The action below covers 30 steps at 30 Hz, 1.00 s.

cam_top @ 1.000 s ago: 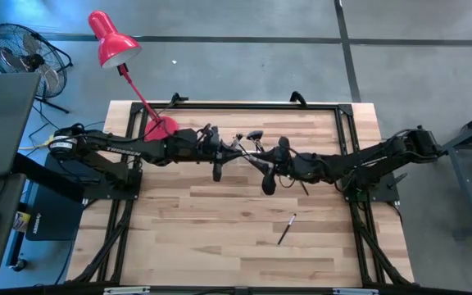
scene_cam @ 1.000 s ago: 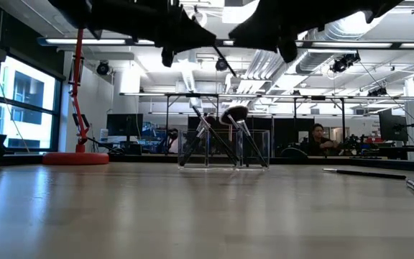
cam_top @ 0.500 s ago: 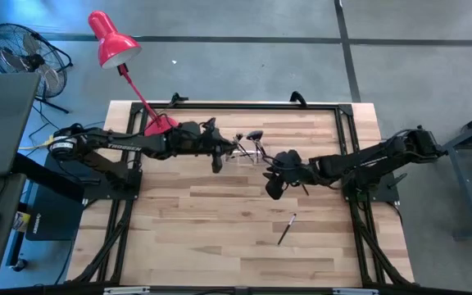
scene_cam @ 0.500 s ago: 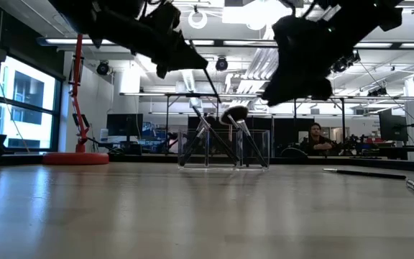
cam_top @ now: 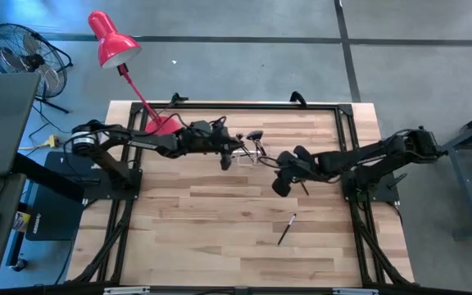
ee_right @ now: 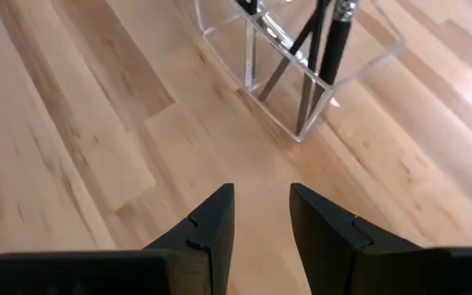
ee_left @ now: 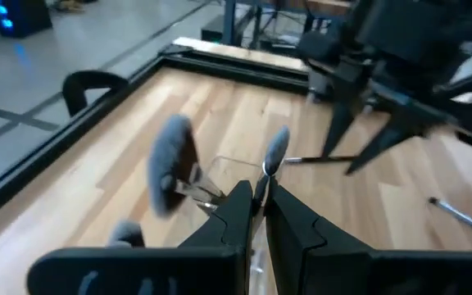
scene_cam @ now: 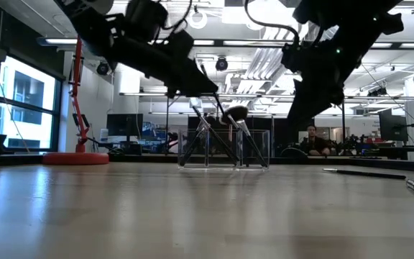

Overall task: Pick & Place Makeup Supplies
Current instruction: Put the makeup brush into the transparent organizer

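A clear plastic holder [cam_top: 248,149] stands at the table's far middle, with several makeup supplies [scene_cam: 225,137] leaning inside it, one with a fluffy dark head [scene_cam: 236,114]. My left gripper [cam_top: 228,158] hovers just left of the holder, shut on a thin brush [ee_left: 274,152]. To the holder's right and a little nearer, my right gripper [cam_top: 281,186] points down over bare wood, open and empty [ee_right: 260,209]. One more brush [cam_top: 286,229] lies flat on the table nearer the front. My left gripper pinches the thin brush by its handle, just behind the silvery ferrule [ee_left: 262,174], between its two fingertips. The fingers come from the table's left, slanting a little down, and lie across the brush. The brush's head sticks up above the fingertips, its handle pointing down to the holder, clear of the table.
A red desk lamp stands with its base [cam_top: 161,124] at the table's far left. Thin dark items [scene_cam: 365,173] lie on the table toward the right. Bare wood spreads across the near half. A person [scene_cam: 315,140] sits in the room beyond.
My left gripper has gone down, carrying the brush to the holder. My right gripper has tipped from nearly level to pointing steeply down, sinking and drawing slightly toward the right edge.
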### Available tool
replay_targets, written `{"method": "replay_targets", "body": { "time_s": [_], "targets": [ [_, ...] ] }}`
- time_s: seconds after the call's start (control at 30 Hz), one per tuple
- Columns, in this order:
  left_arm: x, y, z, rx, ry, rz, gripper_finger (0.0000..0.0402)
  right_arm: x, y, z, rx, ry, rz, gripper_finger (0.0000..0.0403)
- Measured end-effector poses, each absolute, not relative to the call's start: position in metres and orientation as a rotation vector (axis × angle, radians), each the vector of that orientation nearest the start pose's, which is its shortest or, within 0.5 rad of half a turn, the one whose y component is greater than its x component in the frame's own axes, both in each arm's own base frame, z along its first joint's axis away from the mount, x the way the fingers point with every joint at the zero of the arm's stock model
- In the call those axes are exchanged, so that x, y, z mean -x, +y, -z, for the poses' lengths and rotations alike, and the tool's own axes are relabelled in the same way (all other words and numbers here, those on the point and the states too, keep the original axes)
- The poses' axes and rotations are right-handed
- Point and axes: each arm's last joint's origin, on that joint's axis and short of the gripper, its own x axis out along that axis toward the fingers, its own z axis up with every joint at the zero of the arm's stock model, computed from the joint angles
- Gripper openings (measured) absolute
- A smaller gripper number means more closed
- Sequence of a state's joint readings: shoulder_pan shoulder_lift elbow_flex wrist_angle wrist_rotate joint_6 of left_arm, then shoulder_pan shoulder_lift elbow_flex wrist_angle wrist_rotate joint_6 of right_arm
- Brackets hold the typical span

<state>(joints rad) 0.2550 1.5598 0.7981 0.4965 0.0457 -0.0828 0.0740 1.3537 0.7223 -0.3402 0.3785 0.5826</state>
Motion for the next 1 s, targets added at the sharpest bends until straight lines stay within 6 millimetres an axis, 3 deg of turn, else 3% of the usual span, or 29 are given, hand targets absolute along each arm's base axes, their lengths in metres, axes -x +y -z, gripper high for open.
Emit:
{"method": "replay_targets", "body": {
  "time_s": [0.5, 1.0],
  "targets": [
    [-0.354, 0.092, -0.193, 0.144, 0.469, -0.262, 0.0042, -0.249, -0.011, -0.186, -0.197, 0.915, 0.437, 0.0114],
    [-0.368, 0.097, -0.232, 0.108, 0.586, -0.291, 0.0112, -0.245, -0.022, -0.183, -0.208, 0.959, 0.487, 0.0114]
  ]
}}
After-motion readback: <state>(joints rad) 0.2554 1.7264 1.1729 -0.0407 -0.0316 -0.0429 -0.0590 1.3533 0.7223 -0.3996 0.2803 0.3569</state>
